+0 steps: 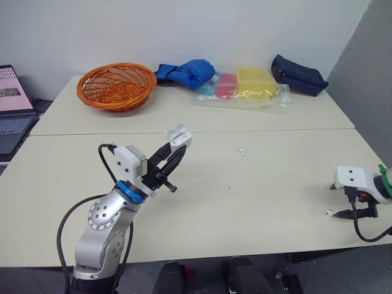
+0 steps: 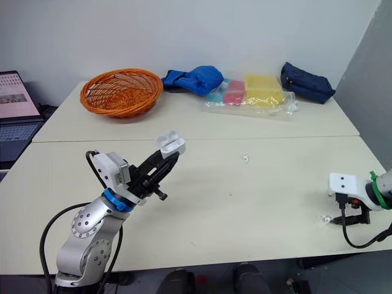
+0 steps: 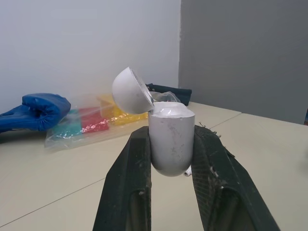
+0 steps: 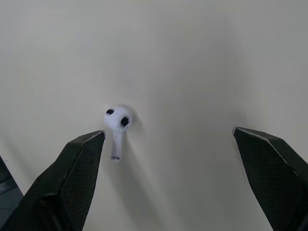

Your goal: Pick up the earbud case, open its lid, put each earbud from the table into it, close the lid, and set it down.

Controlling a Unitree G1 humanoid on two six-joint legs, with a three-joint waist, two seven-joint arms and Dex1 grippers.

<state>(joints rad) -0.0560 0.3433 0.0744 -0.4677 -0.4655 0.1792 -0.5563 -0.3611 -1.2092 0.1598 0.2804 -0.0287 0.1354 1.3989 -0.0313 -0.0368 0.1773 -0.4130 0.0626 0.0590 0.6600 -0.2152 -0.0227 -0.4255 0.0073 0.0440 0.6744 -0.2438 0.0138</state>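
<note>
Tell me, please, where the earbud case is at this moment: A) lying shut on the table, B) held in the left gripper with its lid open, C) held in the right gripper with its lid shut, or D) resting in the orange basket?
B: the left gripper is clamped on the earbud case, and its lid is tipped back open.

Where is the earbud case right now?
The earbud case is held in the left gripper, lid open, raised above the left half of the table, nearer the robot than the orange basket.
</note>
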